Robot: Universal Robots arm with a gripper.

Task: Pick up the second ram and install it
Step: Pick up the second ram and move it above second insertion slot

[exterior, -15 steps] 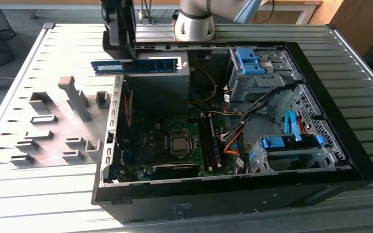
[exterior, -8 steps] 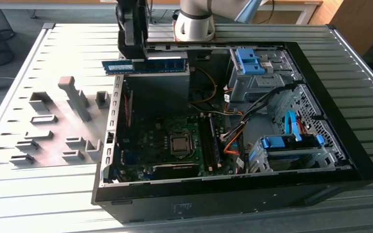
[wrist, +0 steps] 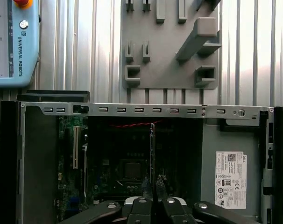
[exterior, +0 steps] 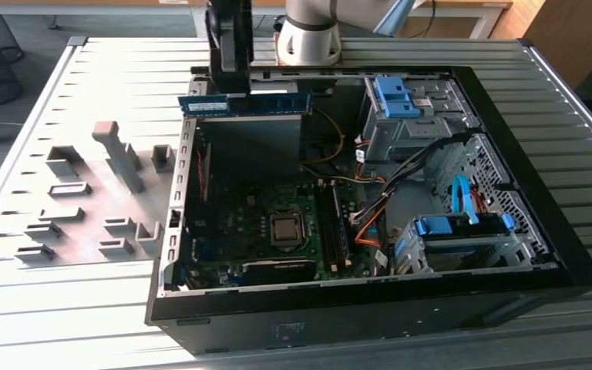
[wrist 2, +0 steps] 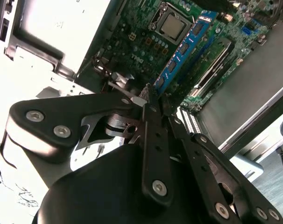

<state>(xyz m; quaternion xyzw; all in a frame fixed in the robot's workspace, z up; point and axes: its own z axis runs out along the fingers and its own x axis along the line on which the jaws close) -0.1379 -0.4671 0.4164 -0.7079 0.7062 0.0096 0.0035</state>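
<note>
**The gripper holds the second ram over the case**

I see the jaws closed on the upper edge of the second ram. It hangs level over the open computer case (toward its far wall in the exterior view), well apart from the motherboard below.

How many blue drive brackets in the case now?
2. First blue bracket: on the drive cage nearest the arm. Second blue bracket: on the other cage, exterior view's lower right. More may be hidden.
</note>
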